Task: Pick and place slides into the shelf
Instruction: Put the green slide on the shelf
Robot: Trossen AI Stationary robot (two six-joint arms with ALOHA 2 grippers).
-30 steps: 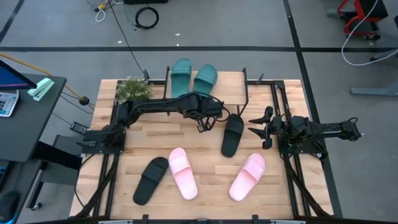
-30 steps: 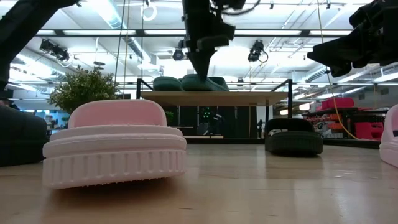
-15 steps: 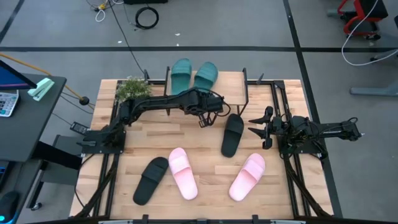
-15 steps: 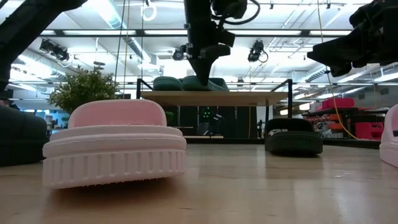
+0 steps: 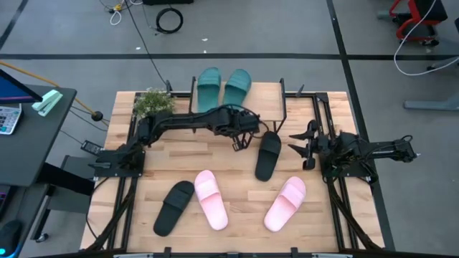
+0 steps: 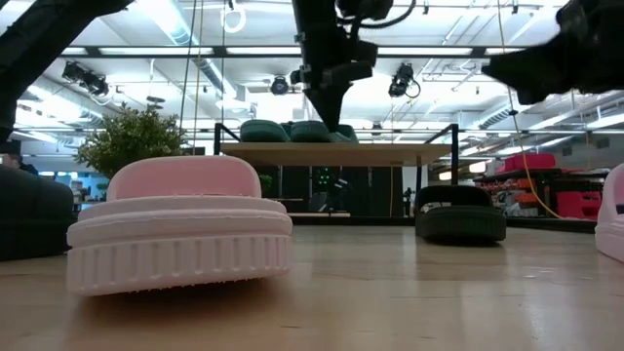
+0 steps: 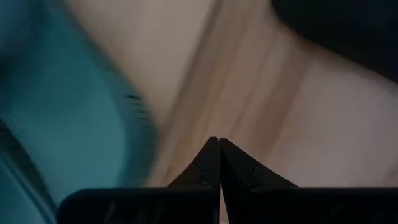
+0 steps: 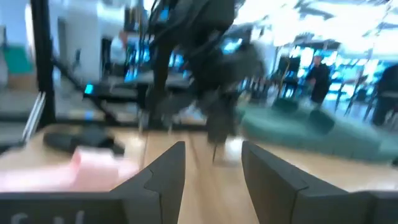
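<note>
Since a second ago the left gripper (image 5: 242,140) has shifted slightly toward the black slide (image 5: 268,155) beside the shelf (image 5: 276,91), fingers pressed together and holding nothing. The right gripper (image 5: 302,150) has barely moved near the table's right side, fingers spread and empty. A potted plant (image 5: 153,103) stands left of the shelf. Six slides show: two teal slides (image 5: 222,87) on the shelf, two black, two pink slides (image 5: 211,198) on the table (image 5: 237,215).
</note>
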